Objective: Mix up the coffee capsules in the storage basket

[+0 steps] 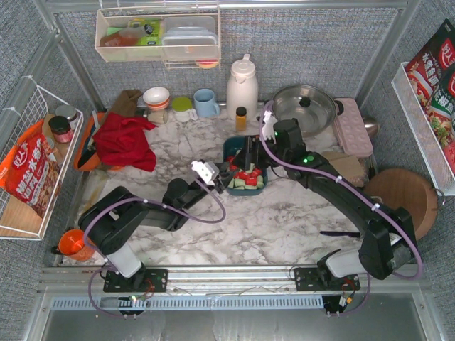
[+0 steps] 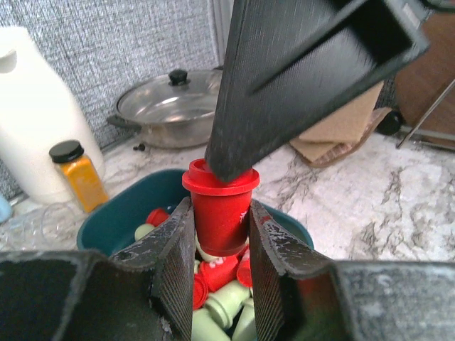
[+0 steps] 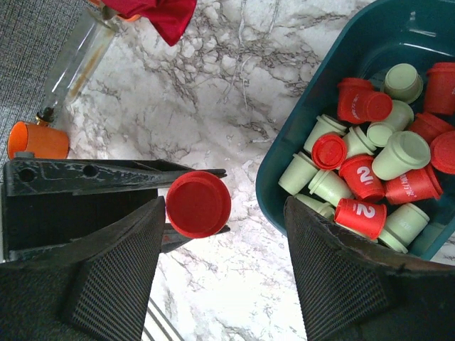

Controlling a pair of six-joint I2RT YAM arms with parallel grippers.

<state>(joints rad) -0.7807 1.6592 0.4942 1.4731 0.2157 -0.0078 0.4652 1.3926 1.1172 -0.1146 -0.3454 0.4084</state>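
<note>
Made of matte black, rounded links in the left arm point(image 1: 135, 217) and the right arm point(image 1: 341, 188) alike. Stands on flat black base plates point(image 1: 131, 278), with a pale grey-white joint housing point(image 1: 126, 261) just above each one. Carries a thin purple cable point(image 1: 210, 213) in loose loops along each arm, tied on with small white straps. Shows a small green light point(image 1: 307, 158) on the right forearm and a white block point(image 1: 205, 170) at the left wrist. Ends in flat black fingers: on the left gripper point(image 2: 220, 241) scuffed and speckled grey on the inner faces, on the right gripper point(image 3: 224, 234) broad, with a fine ribbed texture.
</note>
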